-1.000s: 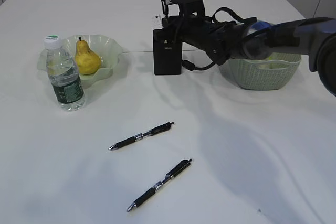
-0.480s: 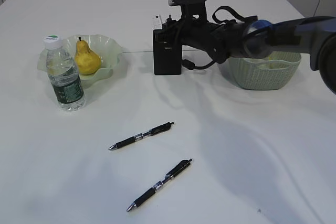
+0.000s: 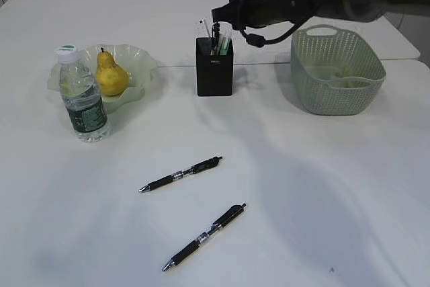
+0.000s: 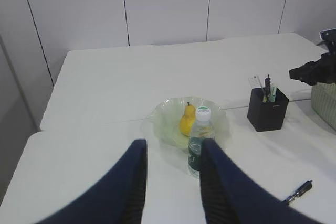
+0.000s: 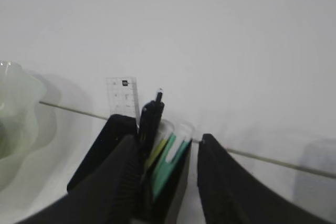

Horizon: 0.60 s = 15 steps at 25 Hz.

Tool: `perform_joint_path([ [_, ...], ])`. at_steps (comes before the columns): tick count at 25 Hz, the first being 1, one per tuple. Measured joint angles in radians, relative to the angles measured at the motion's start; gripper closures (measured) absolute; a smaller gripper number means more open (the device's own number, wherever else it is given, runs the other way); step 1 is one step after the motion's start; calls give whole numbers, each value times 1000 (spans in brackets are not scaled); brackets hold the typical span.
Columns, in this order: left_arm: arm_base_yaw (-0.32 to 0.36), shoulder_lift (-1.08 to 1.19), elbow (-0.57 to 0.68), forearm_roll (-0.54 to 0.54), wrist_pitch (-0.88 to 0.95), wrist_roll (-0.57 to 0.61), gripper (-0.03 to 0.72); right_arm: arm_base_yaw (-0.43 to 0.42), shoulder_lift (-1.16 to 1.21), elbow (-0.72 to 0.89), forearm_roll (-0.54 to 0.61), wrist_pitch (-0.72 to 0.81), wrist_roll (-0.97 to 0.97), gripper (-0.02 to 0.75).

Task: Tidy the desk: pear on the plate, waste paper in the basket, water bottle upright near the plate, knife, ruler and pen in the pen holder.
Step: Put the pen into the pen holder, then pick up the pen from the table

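Pens [image 3: 181, 175] are what you have left: two lie flat on the table [image 3: 322, 199], well apart from the pen holder [image 3: 214, 75]; each has its long axis on a diagonal, tip toward the near left, clip end toward the far right. Your right gripper [image 5: 165, 182] hangs just above the holder, jaws parted and empty; the ruler [image 5: 123, 99] stands upright inside. Your left gripper [image 4: 173, 177] waits open and empty, likely parked; pear [image 3: 110, 73] sits on the plate [image 3: 141, 65], water bottle [image 3: 82, 99] upright beside it.
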Motion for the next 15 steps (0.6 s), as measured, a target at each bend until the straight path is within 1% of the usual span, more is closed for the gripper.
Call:
perform_joint_path([
  [4, 0, 0, 0, 0, 0, 0, 450, 0, -78, -20, 0, 225, -2, 419],
  [7, 0, 0, 0, -18, 0, 0, 450, 0, -130, -78, 0, 410, -6, 419],
  [12, 0, 0, 0, -81, 0, 0, 450, 0, -178, -200, 0, 850, -14, 419],
  [13, 0, 0, 0, -88, 0, 0, 450, 0, -180, -221, 2, 922, -22, 419],
  [15, 0, 0, 0, -93, 0, 0, 450, 0, -182, -249, 2, 1008, -49, 418],
])
